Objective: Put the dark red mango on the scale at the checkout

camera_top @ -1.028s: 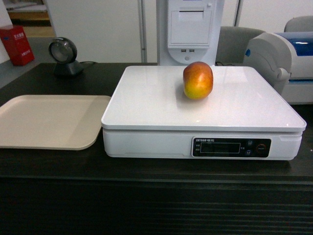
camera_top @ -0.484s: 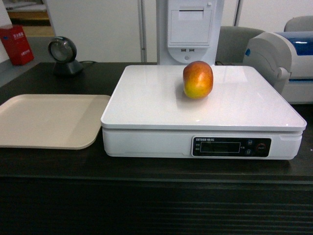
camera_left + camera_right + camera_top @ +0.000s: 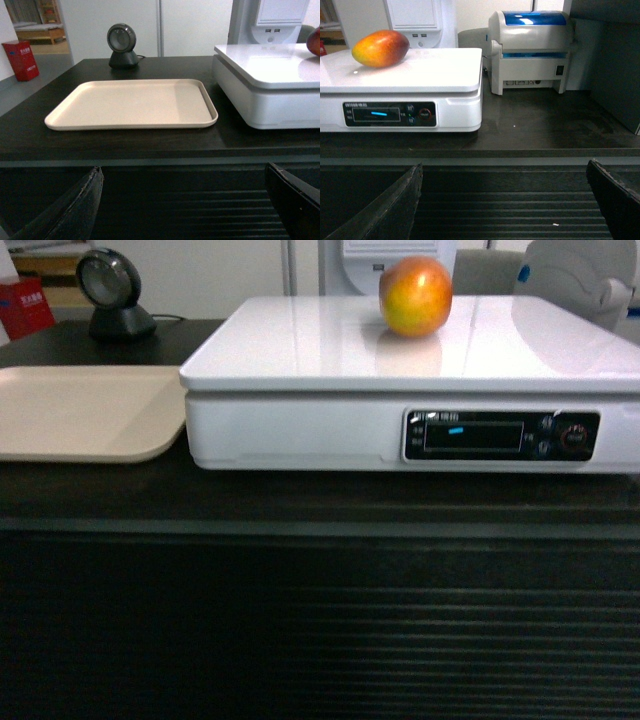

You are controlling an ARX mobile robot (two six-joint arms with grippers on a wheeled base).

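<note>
- One dark red mango [image 3: 414, 296] lies on the white platform of the scale [image 3: 300, 345], toward the far side, and nothing holds it. In the right wrist view the mango [image 3: 380, 48] lies on its side, the red end to the right and the yellow-orange end to the left.
- The scale stands on the dark counter of the checkout [image 3: 300, 502]; its black display panel [image 3: 500, 435] shows a small blue mark.
- Left of the scale, just beside it, a beige tray [image 3: 80, 410] lies flat on the counter.
- Behind the tray stands a small round black scanner [image 3: 121, 45].
- Right of the scale, a white printer with a blue lid [image 3: 532, 50] stands on the counter.
- The left pincer [image 3: 185, 210] is in front of the ribbed counter front, low, with both fingers [image 3: 75, 210] wide apart and nothing between them.
- The right pincer [image 3: 505, 210] is the same: fingers [image 3: 390, 210] spread wide, holding nothing, well apart from the mango.
</note>
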